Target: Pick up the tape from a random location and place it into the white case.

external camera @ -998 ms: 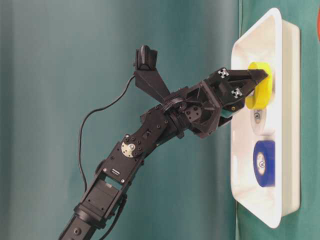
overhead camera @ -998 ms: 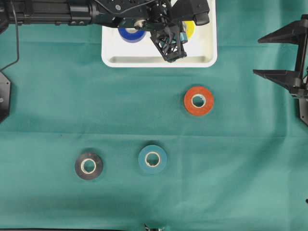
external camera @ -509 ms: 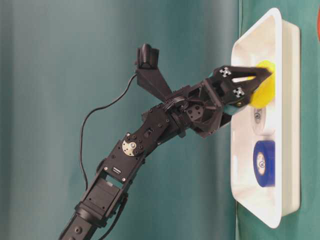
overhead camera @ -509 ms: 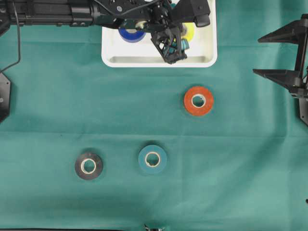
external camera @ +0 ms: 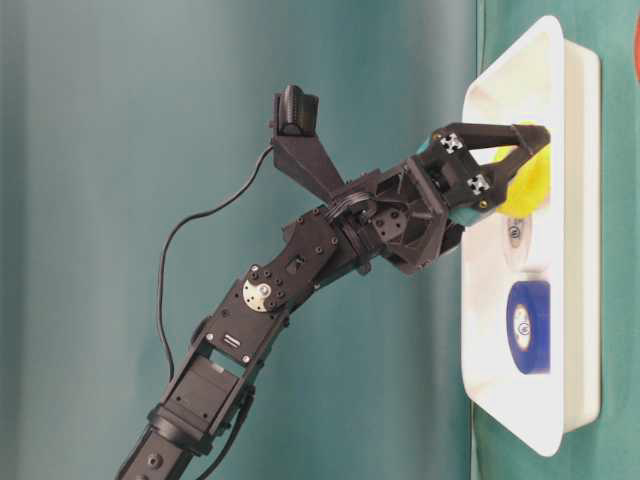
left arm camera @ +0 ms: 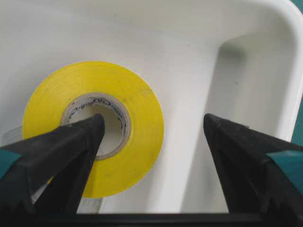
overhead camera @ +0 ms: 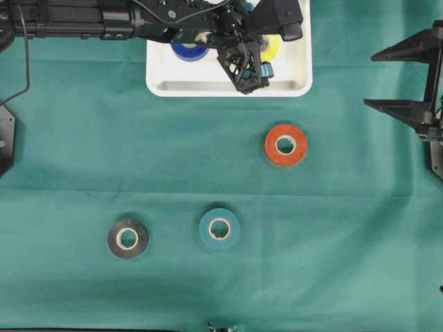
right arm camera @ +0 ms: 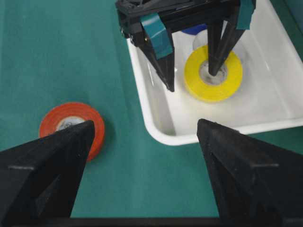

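Note:
The yellow tape [left arm camera: 137, 118] lies partly on the pale clear roll in the white case [overhead camera: 228, 88], near its right end. My left gripper [left arm camera: 151, 124] hangs over it, open. One finger reaches into the roll's core and the other stands over bare tray beside the roll. From the right wrist view the yellow tape [right arm camera: 213, 90] rests free under the left gripper [right arm camera: 191, 79]. At the table's right edge my right gripper [overhead camera: 370, 81] is open and holds nothing.
A blue roll [external camera: 527, 325] and a pale clear roll [external camera: 515, 235] also lie in the case. On the green cloth lie an orange roll [overhead camera: 286, 145], a teal roll [overhead camera: 219, 229] and a black roll [overhead camera: 127, 238].
My left gripper went from shut on the yellow tape to wide open. The tape, held tilted before, has dropped partly onto the clear roll. The right arm has not moved.

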You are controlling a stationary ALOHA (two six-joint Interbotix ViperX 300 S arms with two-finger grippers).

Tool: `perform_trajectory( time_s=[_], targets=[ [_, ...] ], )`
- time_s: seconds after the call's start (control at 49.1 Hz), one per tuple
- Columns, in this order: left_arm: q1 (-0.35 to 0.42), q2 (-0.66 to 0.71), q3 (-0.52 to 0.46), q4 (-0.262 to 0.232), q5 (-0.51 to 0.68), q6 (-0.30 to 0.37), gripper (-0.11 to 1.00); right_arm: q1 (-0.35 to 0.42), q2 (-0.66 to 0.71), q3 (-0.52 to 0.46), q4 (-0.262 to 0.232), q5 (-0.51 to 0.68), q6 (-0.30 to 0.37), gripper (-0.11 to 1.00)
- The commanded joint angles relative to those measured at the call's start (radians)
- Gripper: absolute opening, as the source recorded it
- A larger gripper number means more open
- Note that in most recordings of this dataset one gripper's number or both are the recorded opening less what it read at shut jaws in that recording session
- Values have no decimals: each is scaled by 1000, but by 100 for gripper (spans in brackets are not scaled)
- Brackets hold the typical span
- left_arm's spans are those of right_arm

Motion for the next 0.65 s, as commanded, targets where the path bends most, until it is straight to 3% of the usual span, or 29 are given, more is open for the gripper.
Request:
perform_trajectory(
  time_s=[0.0, 0.305, 0.631],
  targets=[
    [5, -61, -20, -2, 9, -2, 99, -3, 6, -11, -3, -6, 0, 85],
    [3, -199, -26, 0, 46, 5, 99, -5, 6, -14, -3, -6, -2, 85],
    [5, -273, -106, 3, 155, 32, 99, -6, 6, -14, -3, -5, -2, 85]
  ],
)
